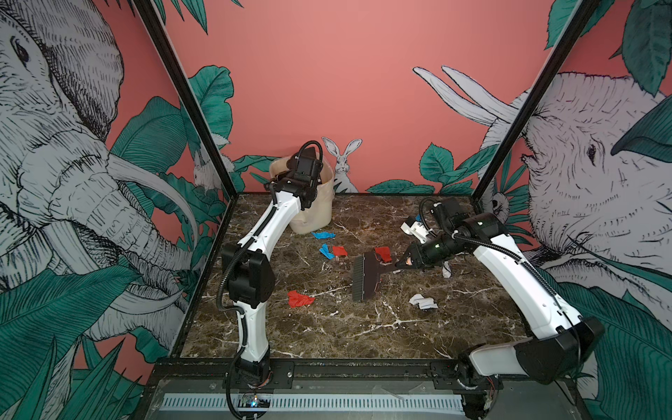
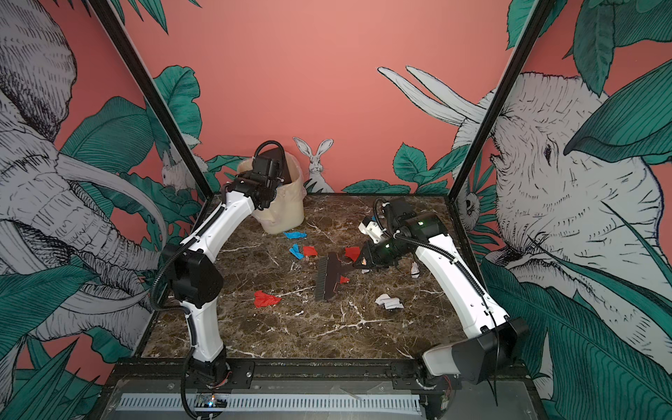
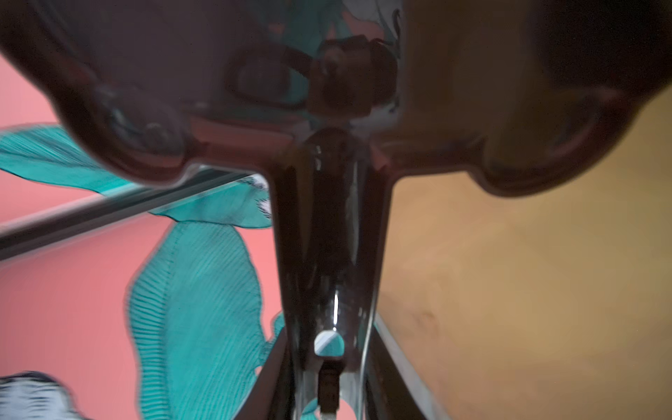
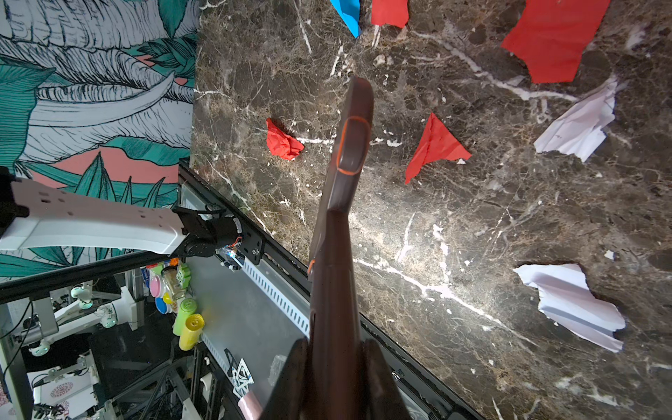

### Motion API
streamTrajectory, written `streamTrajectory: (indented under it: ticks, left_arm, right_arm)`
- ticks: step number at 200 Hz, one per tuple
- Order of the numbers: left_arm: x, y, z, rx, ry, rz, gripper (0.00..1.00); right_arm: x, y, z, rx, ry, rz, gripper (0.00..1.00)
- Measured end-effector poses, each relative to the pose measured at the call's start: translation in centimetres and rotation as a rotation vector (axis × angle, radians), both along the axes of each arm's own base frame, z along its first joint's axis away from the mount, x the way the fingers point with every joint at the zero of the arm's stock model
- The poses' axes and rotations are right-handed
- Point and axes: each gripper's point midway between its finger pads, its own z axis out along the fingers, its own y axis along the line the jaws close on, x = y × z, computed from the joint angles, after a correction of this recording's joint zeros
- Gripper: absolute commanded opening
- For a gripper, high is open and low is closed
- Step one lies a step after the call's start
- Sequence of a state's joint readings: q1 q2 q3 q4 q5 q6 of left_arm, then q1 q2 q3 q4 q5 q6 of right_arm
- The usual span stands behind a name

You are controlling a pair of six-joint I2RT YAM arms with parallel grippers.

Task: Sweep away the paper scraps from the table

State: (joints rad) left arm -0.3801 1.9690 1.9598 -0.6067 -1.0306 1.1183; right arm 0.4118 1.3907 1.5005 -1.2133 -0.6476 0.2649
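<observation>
While left gripper (image 3: pixel 331 378) is pinching dark dustpan (image 3: pixel 327 225) by handle, holding it over cream bin (image 1: pixel 320 211) at back left, left arm (image 1: pixel 254 232) is arching along left side of table (image 1: pixel 327 334). Right gripper (image 1: pixel 403 263) is clamping down on hand brush (image 1: pixel 365 276) handle, bristles facing left. Paper scraps (image 1: pixel 339 251) are lying around brush: crumpled red scrap (image 1: pixel 299 299) sitting left of bristles toward front, flat red piece (image 1: pixel 383 253) just beside brush head's far end, blue bits (image 1: pixel 326 251) lying back toward bin, white scraps (image 1: pixel 422 302) sitting right of brush.
</observation>
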Motion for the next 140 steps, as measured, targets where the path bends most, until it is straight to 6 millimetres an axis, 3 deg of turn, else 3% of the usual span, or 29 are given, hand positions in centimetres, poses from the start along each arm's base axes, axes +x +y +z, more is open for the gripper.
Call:
streamTrajectory:
  ticks: [58,140]
  left_arm:
    - [1.1,-0.7,3.5,0.130,-0.067,-0.051,0.00]
    - [-1.5,0.5,8.9,0.104,-0.188,-0.026,0.00]
  right_arm:
    - [-0.1,0.0,0.0,-0.002,-0.008,0.014,0.00]
    - [0.1,-0.8,0.8,-0.033,-0.047,0.014,0.00]
